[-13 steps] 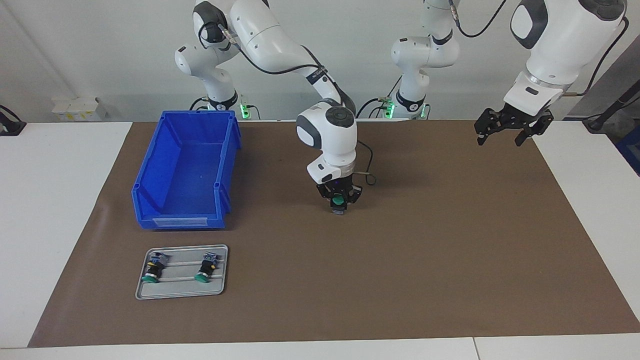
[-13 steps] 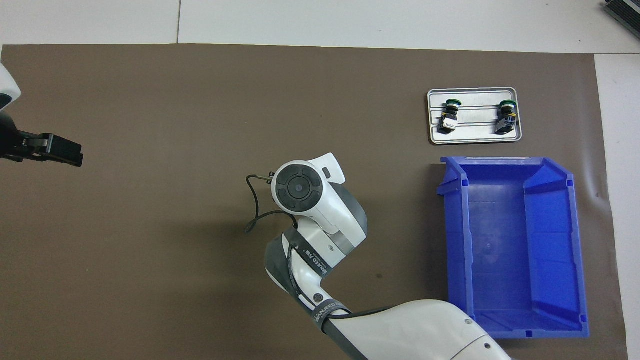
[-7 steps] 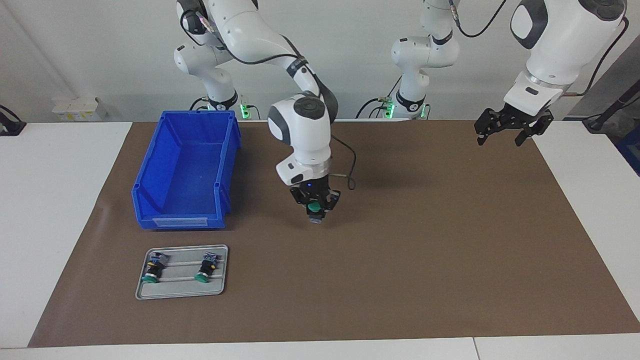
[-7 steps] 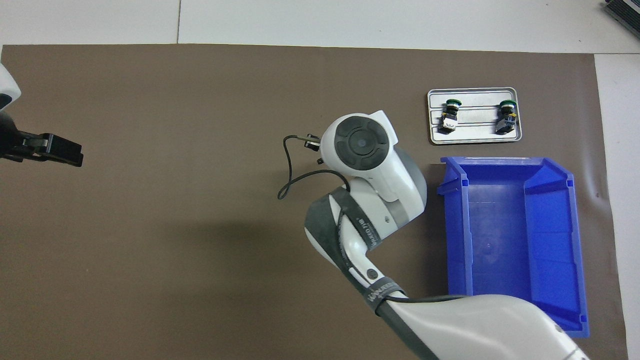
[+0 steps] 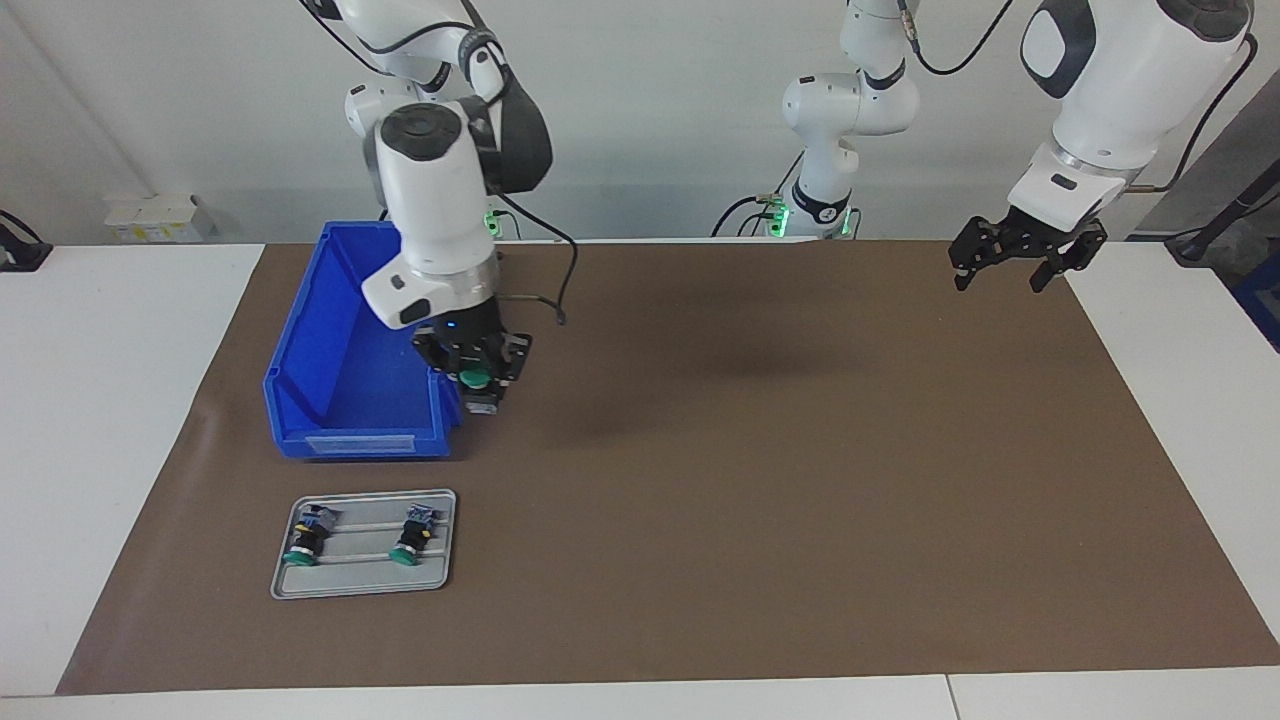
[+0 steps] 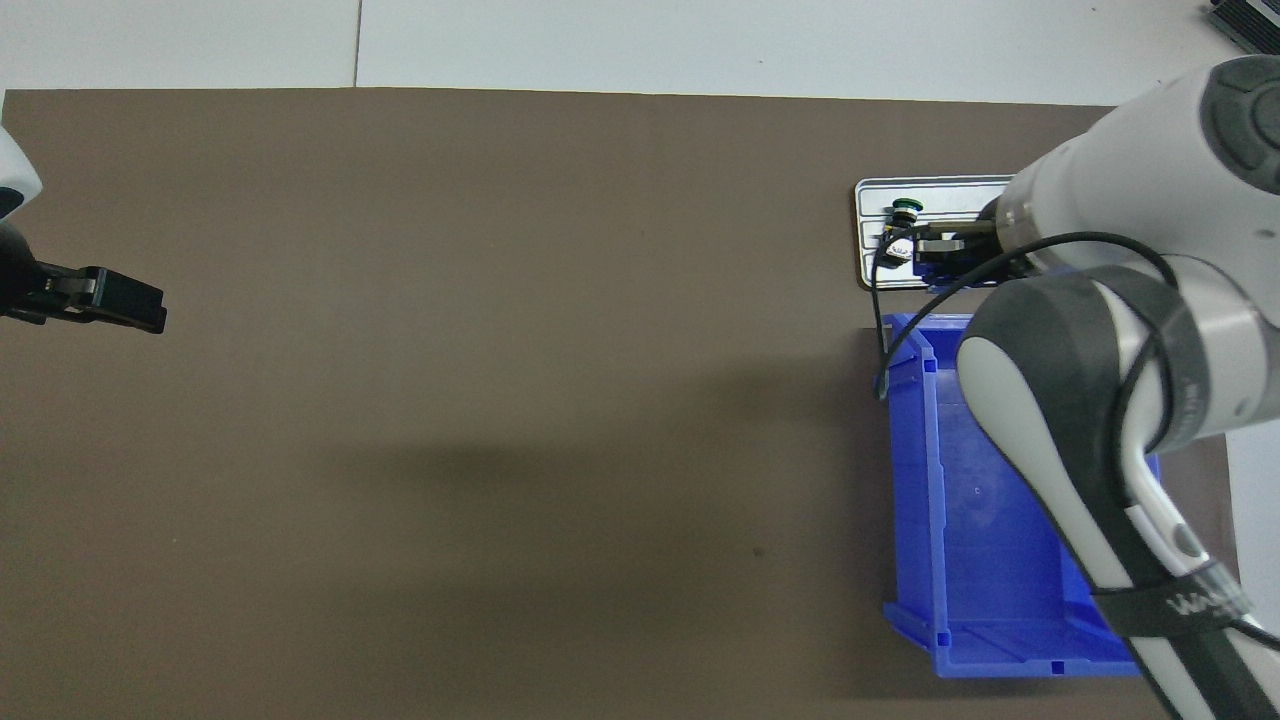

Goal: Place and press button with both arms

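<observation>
Now, look at the room on that brown mat: its whole middle and the left arm's end lie bare, right out to the white table at the edges. Everything crowds the right arm's end. The blue bin sits there, and the grey tray lies farther from the robots than the bin, near the mat's edge, with two spare buttons lying on it side by side, green caps pointing away from the robots.

The right gripper is up in the air, over the bin's corner wall on the mid-table side, where the bin meets open mat. Its jaws are pinched on the button; the green cap faces out between the fingers, and the grey block end hangs below them. From overhead the right arm's bulk hides much of the bin and part of the tray.

The left gripper waits high over the mat at its own end, close to the edge with the white table, jaws spread wide, holding nothing.
</observation>
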You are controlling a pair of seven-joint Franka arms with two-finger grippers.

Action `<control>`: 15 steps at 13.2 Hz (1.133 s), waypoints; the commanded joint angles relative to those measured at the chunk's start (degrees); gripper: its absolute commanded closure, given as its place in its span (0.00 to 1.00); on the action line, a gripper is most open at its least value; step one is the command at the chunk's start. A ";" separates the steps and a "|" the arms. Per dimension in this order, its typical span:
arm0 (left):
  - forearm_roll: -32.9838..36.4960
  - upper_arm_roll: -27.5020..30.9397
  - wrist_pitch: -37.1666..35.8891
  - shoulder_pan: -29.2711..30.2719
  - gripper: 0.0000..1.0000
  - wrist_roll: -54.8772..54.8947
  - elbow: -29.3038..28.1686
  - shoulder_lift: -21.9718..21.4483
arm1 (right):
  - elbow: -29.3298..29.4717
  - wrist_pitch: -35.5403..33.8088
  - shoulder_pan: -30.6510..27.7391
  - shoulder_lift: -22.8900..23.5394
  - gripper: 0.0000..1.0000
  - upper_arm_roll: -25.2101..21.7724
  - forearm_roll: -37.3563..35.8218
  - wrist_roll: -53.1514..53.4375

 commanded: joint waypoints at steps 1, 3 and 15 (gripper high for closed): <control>1.00 -0.35 0.78 0.45 0.00 -0.36 -1.01 -0.64 | -8.79 1.66 -6.54 -4.45 1.00 0.94 -0.44 -7.87; 1.00 -0.35 0.78 0.45 0.00 -0.36 -1.01 -0.64 | -19.66 10.33 -9.29 -8.74 1.00 0.94 -0.44 -11.23; 1.00 -0.35 0.78 0.45 0.00 -0.36 -1.01 -0.64 | -43.10 34.98 -10.44 -10.09 1.00 0.94 1.76 -9.48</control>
